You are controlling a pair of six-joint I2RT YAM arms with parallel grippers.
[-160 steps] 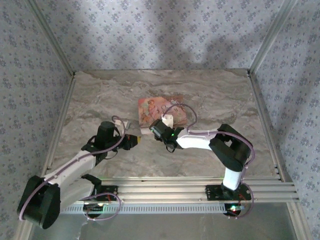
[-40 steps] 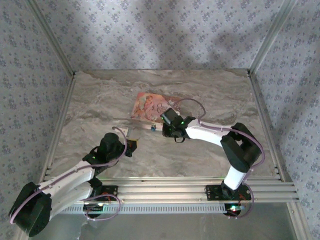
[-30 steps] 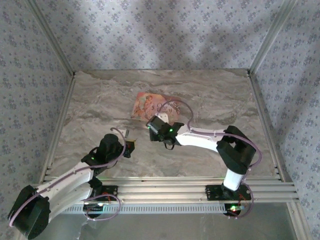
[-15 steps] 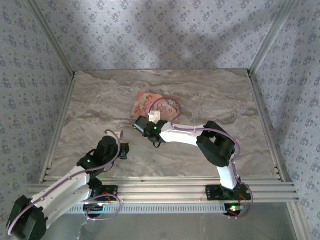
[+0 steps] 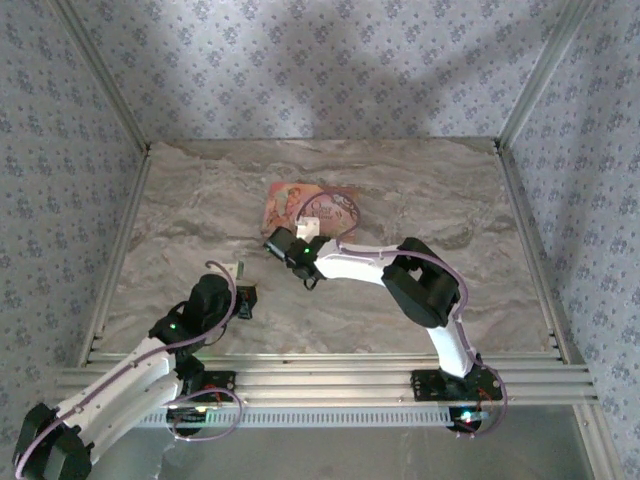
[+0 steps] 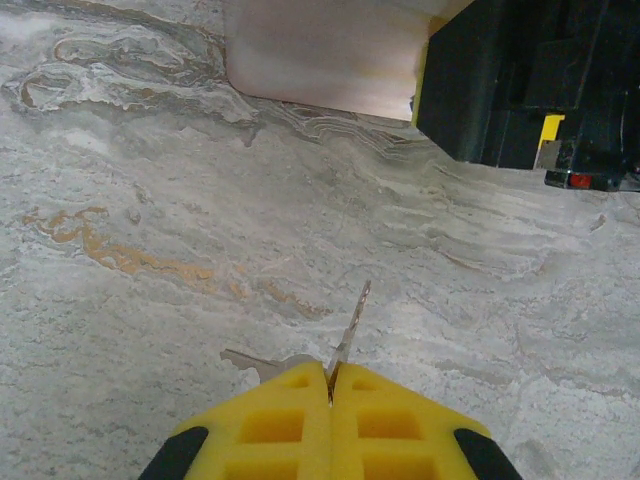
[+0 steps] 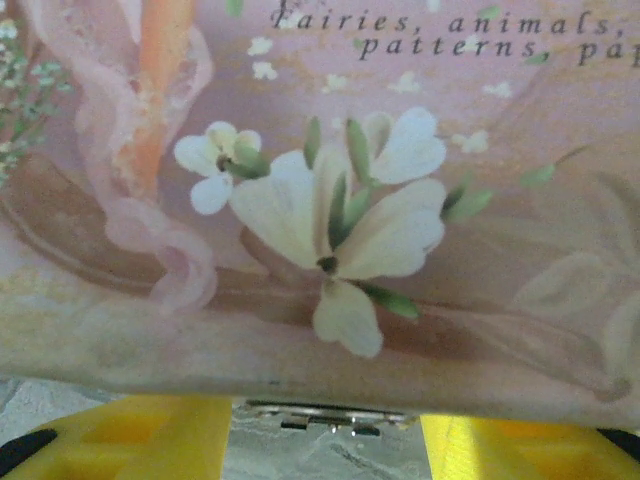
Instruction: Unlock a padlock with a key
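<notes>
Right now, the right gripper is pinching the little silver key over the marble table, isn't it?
Not quite. It is the left gripper, not the right, that is pinching the little silver key over the marble table. The left wrist view shows the key's blade poking out from its shut yellow fingers.

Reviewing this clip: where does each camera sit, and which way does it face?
Top external: above and behind the bases, looking down over the table; both arms, left tool and right tool show.
Left wrist: on the left tool, low, facing along the table toward the box; its yellow fingers pinch the key.
Right wrist: on the right tool, close against the box; its yellow fingers stand apart.
Shared: the box is in all three views.
</notes>
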